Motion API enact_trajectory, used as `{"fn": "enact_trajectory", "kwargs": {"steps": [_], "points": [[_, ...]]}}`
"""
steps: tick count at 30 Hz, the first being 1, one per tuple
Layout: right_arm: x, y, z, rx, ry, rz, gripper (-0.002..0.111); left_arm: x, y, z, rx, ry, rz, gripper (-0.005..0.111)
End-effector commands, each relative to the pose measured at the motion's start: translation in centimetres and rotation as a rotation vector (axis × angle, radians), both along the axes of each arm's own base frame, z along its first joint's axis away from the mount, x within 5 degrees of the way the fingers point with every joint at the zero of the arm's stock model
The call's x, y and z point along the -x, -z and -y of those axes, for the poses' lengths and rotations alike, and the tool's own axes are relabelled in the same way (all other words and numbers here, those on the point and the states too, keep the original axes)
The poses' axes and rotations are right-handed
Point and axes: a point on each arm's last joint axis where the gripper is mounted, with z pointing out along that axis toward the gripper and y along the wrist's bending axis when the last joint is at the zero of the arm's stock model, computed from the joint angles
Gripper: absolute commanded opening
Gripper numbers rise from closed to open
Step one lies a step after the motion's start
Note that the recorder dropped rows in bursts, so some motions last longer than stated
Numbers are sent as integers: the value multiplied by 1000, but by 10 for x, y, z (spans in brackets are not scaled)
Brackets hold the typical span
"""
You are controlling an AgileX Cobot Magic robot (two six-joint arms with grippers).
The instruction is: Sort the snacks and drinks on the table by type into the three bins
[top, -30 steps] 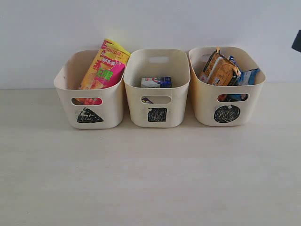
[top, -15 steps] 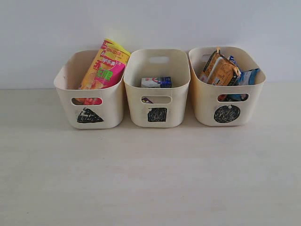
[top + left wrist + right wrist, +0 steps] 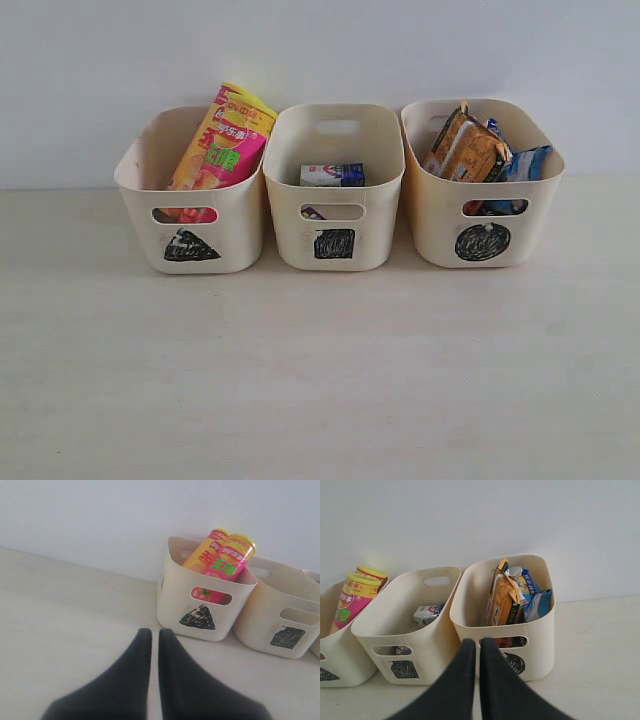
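Three cream bins stand in a row at the back of the table (image 3: 320, 380). The triangle bin (image 3: 140, 200) holds the pink-and-yellow can (image 3: 235, 150) and the yellow-and-red can (image 3: 195, 160), both leaning. In the square bin (image 3: 290, 235) lies the white-and-blue carton (image 3: 332, 175); a dark carton (image 3: 313, 213) shows through its slot. The circle bin (image 3: 430, 225) contains the orange-brown packet (image 3: 465, 150) and the blue-white packet (image 3: 525, 162). My left gripper (image 3: 155, 635) is shut and empty, short of the triangle bin (image 3: 172, 600). My right gripper (image 3: 477, 645) is shut and empty before the circle bin (image 3: 540, 645).
A plain pale wall (image 3: 320, 50) rises right behind the bins. Neither arm shows in the exterior view. Bare table surface stretches in front of the bins (image 3: 320, 330).
A dark piece of the right arm at the exterior view's right edge one second ago has left the picture. The bins and their contents have not moved.
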Motion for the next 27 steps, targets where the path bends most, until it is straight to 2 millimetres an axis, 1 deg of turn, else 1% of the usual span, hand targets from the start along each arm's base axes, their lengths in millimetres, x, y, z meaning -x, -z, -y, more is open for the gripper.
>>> {"fn": "enact_trajectory", "kwargs": {"steps": [1, 5, 7, 11, 16, 21, 27], "points": [[0, 1, 1, 4, 6, 0, 0, 0, 1, 0, -2, 5, 0, 5], [1, 1, 2, 3, 10, 0, 0, 0, 1, 0, -2, 5, 0, 5], [1, 2, 6, 10, 29, -22, 0, 0, 1, 0, -2, 5, 0, 5], [9, 8, 12, 124, 28, -99, 0, 0, 1, 0, -2, 5, 0, 5], [25, 8, 22, 219, 56, -132, 0, 0, 1, 0, -2, 5, 0, 5], [46, 0, 32, 297, 124, -72, 0, 0, 1, 0, -2, 5, 0, 5], [71, 2, 37, 381, 155, -105, 0, 0, 1, 0, -2, 5, 0, 5]]}}
